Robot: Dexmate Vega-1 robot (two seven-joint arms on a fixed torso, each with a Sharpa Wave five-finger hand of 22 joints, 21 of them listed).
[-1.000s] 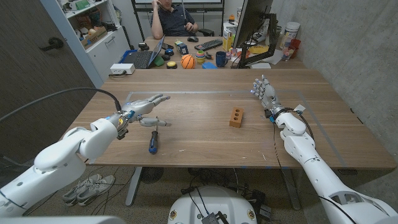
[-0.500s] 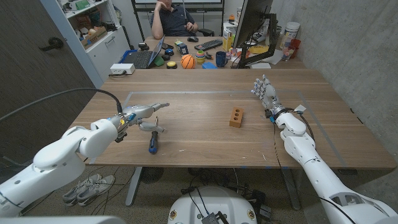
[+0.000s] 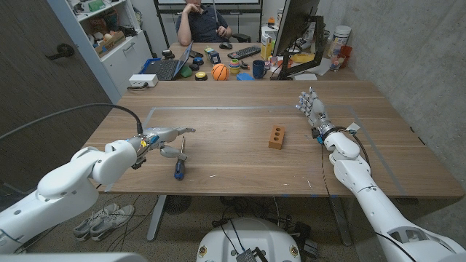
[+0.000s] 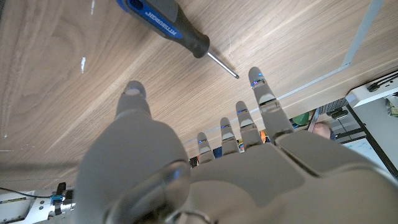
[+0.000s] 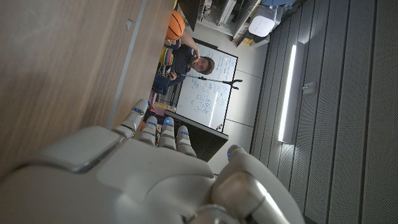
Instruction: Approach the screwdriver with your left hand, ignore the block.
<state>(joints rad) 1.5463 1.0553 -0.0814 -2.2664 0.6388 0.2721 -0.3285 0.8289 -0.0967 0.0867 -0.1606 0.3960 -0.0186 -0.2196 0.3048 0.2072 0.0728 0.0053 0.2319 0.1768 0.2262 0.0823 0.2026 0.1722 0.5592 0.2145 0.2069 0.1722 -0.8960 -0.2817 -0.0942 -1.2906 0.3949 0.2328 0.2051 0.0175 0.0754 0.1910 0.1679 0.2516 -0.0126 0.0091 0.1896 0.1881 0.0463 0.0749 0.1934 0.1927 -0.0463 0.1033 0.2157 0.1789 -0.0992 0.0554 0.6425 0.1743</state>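
- Since the frame one second ago, your left hand (image 3: 166, 137) is moving in over the screwdriver (image 3: 178, 165); its fingers were spread wide before and now they are coming more together, pointing across the table.
- Your left hand is holding nothing: fingers (image 4: 261, 102) apart, not touching the tool. In the left wrist view the hand (image 4: 205, 171) is hovering near the metal tip of the screwdriver (image 4: 168, 28).
- One screwdriver is lying flat on the wooden table (image 3: 240, 171), with a blue and black handle, near the front edge, just below your left hand in the head view.
- One wooden block (image 3: 276, 136) with three holes is standing near the middle of the table, well apart from both hands.
- Your right hand (image 3: 312, 110) is staying where it was, standing upright at the right side, fingers loosely apart and grasping nothing.
- One person (image 3: 202, 20) is sitting behind the table, at a desk with one orange ball (image 3: 219, 71).
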